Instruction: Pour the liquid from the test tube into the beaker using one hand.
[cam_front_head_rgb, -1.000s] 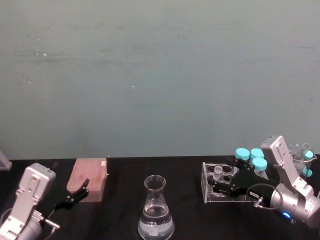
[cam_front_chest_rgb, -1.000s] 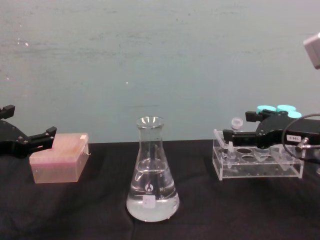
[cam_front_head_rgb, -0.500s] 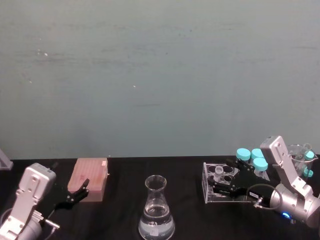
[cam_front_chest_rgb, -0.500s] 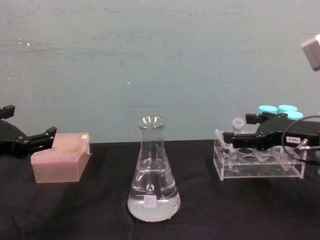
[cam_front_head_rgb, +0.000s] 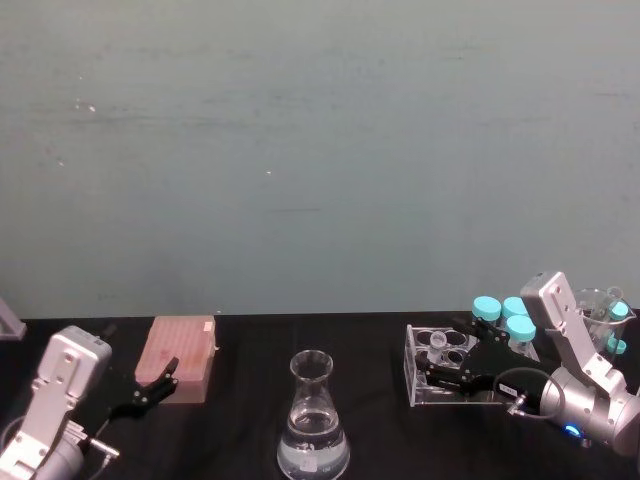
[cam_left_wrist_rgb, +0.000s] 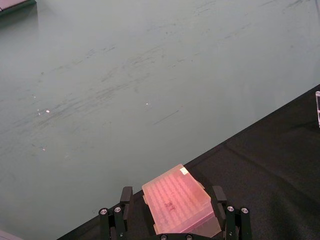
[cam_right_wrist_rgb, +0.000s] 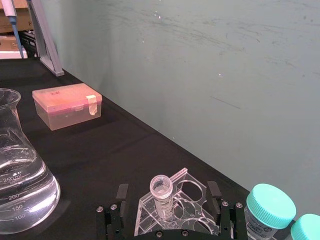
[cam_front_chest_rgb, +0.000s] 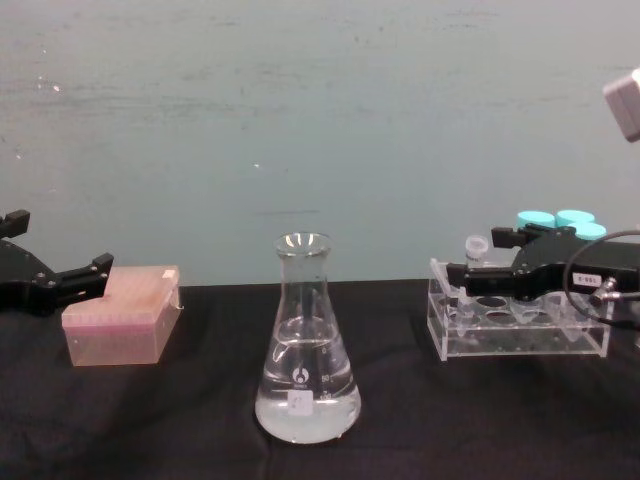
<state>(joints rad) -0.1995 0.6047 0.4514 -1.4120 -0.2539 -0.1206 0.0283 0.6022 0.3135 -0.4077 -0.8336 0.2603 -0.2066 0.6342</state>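
The test tube (cam_right_wrist_rgb: 161, 197), small and clear with a whitish rim, stands upright in a front hole of the clear rack (cam_front_chest_rgb: 520, 335). It also shows in the head view (cam_front_head_rgb: 437, 342) and the chest view (cam_front_chest_rgb: 475, 246). My right gripper (cam_right_wrist_rgb: 167, 200) is open, one finger on each side of the tube and apart from it; it reaches in from the right (cam_front_chest_rgb: 478, 256) (cam_front_head_rgb: 446, 354). The beaker (cam_front_head_rgb: 313, 420) (cam_front_chest_rgb: 306, 350) (cam_right_wrist_rgb: 20, 165), a conical flask, stands mid-table holding clear liquid. I cannot tell the liquid level inside the tube. My left gripper (cam_front_head_rgb: 150, 386) (cam_front_chest_rgb: 60, 282) (cam_left_wrist_rgb: 172, 200) rests open at the far left.
A pink translucent box (cam_front_head_rgb: 178, 358) (cam_front_chest_rgb: 118, 315) (cam_left_wrist_rgb: 179, 205) lies just ahead of the left gripper. Teal-capped tubes (cam_front_head_rgb: 503, 312) (cam_front_chest_rgb: 556, 220) stand at the back of the rack. A glass vessel (cam_front_head_rgb: 598, 303) sits far right. A teal wall closes the table's back edge.
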